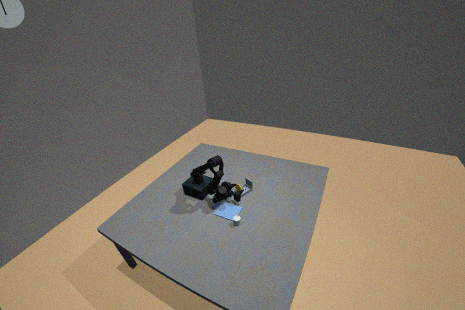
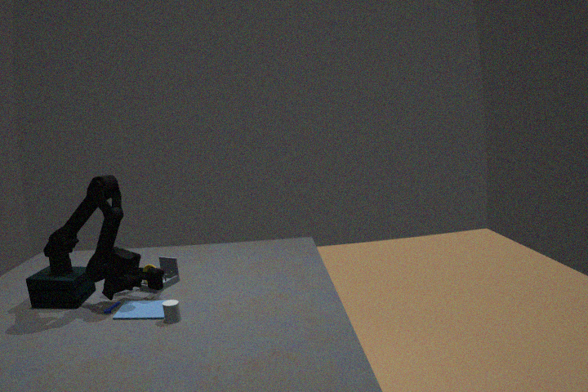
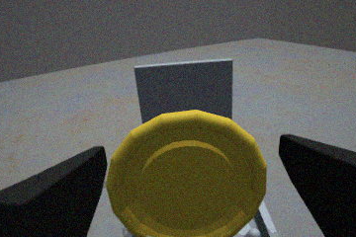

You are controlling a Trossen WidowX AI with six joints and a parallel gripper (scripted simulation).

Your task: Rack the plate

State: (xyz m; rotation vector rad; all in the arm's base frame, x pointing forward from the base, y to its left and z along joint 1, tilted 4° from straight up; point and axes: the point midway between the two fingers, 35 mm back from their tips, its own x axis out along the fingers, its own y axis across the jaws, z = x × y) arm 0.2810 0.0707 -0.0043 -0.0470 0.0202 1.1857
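Note:
The yellow plate [image 1: 238,187] [image 2: 149,267] [image 3: 188,188] stands roughly upright over the near part of the dish rack, its face toward the wrist camera. The grey dish rack [image 1: 248,183] [image 2: 169,266] [image 3: 186,89] has a tall end panel, which rises behind the plate. My gripper [image 3: 193,150] is open, with one finger on each side of the plate and a gap at both edges. The plate's lower edge is cut off in the wrist view and hidden by the gripper in the top and exterior views, so its exact slot cannot be told.
A light blue mat [image 1: 228,211] [image 2: 139,309] lies on the table in front of the gripper. A white cup [image 1: 236,220] [image 2: 171,311] stands at its corner. A small dark blue item [image 1: 216,205] [image 2: 112,307] lies at the mat's left, near the arm.

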